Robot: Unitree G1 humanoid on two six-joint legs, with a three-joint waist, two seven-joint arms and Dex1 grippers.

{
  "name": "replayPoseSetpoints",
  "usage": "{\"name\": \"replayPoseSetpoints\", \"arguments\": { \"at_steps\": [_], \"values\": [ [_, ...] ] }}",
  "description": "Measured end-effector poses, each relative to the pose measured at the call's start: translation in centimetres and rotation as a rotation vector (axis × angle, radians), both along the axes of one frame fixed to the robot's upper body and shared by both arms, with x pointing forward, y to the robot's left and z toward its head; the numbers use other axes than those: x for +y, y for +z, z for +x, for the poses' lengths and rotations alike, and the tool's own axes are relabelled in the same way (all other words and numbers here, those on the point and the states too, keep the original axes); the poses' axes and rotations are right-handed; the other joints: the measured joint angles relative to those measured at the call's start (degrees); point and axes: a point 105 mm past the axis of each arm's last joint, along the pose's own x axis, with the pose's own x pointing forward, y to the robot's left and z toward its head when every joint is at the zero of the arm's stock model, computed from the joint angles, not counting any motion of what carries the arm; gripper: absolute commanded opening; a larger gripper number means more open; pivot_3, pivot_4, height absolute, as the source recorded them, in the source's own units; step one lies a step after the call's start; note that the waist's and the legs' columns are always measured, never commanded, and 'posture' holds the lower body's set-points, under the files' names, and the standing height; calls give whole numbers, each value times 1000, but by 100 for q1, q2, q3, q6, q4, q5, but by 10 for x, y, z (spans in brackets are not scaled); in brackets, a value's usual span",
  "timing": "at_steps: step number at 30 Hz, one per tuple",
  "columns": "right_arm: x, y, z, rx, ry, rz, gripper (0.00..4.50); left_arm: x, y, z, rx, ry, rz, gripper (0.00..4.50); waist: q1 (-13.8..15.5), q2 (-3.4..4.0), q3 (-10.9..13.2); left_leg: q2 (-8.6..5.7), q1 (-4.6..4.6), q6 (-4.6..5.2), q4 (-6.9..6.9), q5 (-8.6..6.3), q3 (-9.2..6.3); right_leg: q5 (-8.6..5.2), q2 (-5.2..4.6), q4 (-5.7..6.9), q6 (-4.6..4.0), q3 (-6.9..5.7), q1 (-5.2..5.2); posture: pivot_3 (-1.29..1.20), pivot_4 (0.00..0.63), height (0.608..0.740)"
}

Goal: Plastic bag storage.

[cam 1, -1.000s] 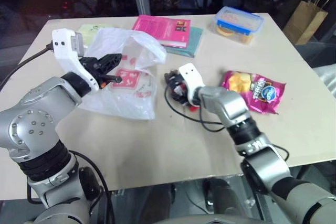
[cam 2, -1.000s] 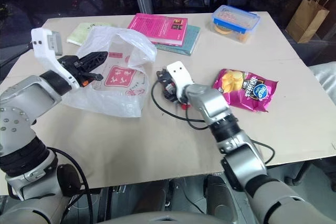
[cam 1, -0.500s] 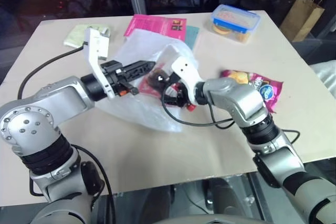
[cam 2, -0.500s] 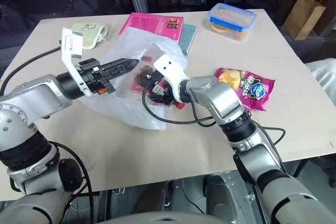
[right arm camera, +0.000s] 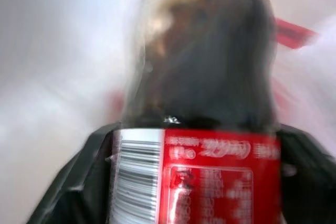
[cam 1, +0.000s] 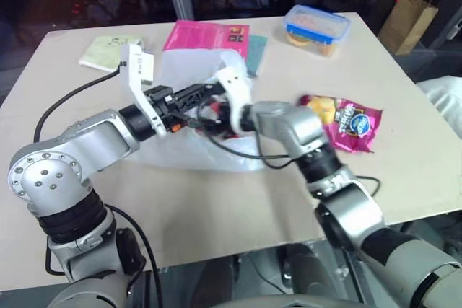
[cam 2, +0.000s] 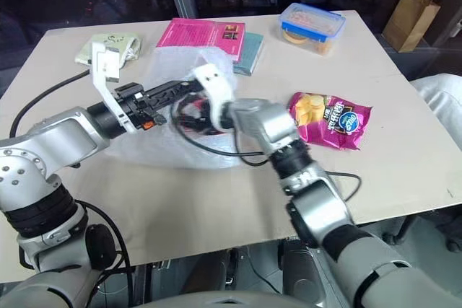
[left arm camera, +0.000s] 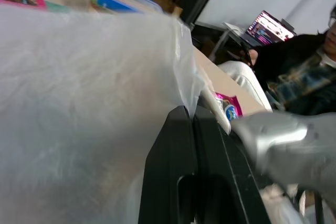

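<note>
A pale table [cam 1: 216, 207] carries a translucent white plastic bag [cam 2: 155, 146], lying toward the far left part of the surface, partly lifted off it. The left end effector [left arm camera: 193, 121] has its two black fingers pressed together on a thin edge of the bag, holding that edge up so the bag's mouth gapes. The right end effector [cam 2: 189, 112] is at the bag's opening, jaws spread wide around a dark cola bottle [right arm camera: 197, 129] with a red label, which it carries toward or just inside the opening; how deep the bottle sits in the bag cannot be told.

Beside the bag, toward the right edge, lies a magenta chips packet [cam 1: 346, 122]. Along the far edge are a pink book [cam 1: 206, 35], a blue-lidded food box [cam 1: 314, 25] and a pale green cloth [cam 1: 108, 48].

As a judgement, the task is at an early to middle stage: the bag is held open and one item is going in. The bottle is not yet let go, and the chips packet, if it belongs inside, remains outside on the table.
</note>
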Motion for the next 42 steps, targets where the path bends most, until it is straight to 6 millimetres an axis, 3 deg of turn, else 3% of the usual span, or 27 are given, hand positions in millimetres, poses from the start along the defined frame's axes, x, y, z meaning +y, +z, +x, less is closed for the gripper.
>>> {"name": "replayPoseSetpoints", "arguments": {
  "at_steps": [6, 9, 13, 18, 21, 25, 31, 38, 40, 42],
  "values": [
    [-5, 12, 4, -75, -33, 53, 4456, -2, -1, 0, 7, 0, 2, 0, 72, 0, 0, -27, -8, -17, 1, 9, -15, 0, -27, -2, 1, -4, 1, 0, 150, 740],
    [-35, 14, -9, -76, -17, 91, 4456, -2, -7, 3, 23, 14, 8, 0, 100, 0, 0, -27, -9, -18, -4, 10, -15, -2, -27, -2, -2, -11, 2, 0, 150, 740],
    [-100, 11, -21, -104, -70, 55, 4456, 4, -13, 9, 35, 61, 30, 0, 134, 1, 1, -30, -9, -2, 0, 1, -7, -2, -29, -3, -1, -9, 2, 0, 150, 740],
    [-156, 30, -44, -330, -144, -78, 4456, 3, -18, 17, 45, 71, 26, 0, 92, 4, 2, -18, 0, 2, -1, -1, -1, -5, -20, 0, 1, -9, 6, 0, 150, 740],
    [-187, 17, -47, -455, -231, -299, 4456, 5, -20, 20, 51, 70, 18, 0, 85, 2, 1, -20, -2, 3, 3, -1, 7, -5, -23, -3, 3, -6, 8, 0, 150, 740],
    [-238, -32, -41, -487, -356, -626, 4456, 9, -20, 22, 47, 75, 24, 0, 99, -1, 1, -23, -4, 3, 12, -1, 11, -7, -26, -4, 5, -3, 10, 0, 150, 740],
    [-265, -70, -31, -505, -440, -763, 4456, 5, -23, 22, 50, 44, 31, 0, 99, -3, 1, -14, -2, 4, 24, -1, 17, -8, -21, -3, 8, 0, 15, 0, 150, 740],
    [-289, -74, -46, -566, -468, -852, 4456, 11, -27, 21, 60, 51, 40, 0, 211, -3, 0, -15, -2, 5, 26, -1, 17, -9, -22, -4, 9, 0, 19, 0, 150, 740],
    [-288, -74, -46, -549, -493, -818, 4456, 12, -27, 21, 58, 53, 42, 0, 215, -6, -1, -12, -1, 5, 31, -1, 14, -14, -19, -3, 17, -2, 23, 0, 150, 740],
    [-274, -73, -42, -514, -525, -717, 4456, 12, -26, 21, 54, 55, 40, 0, 192, -5, -1, -3, 4, 4, 34, -1, 17, -16, -13, -2, 22, -1, 25, 0, 150, 740]
  ]
}}
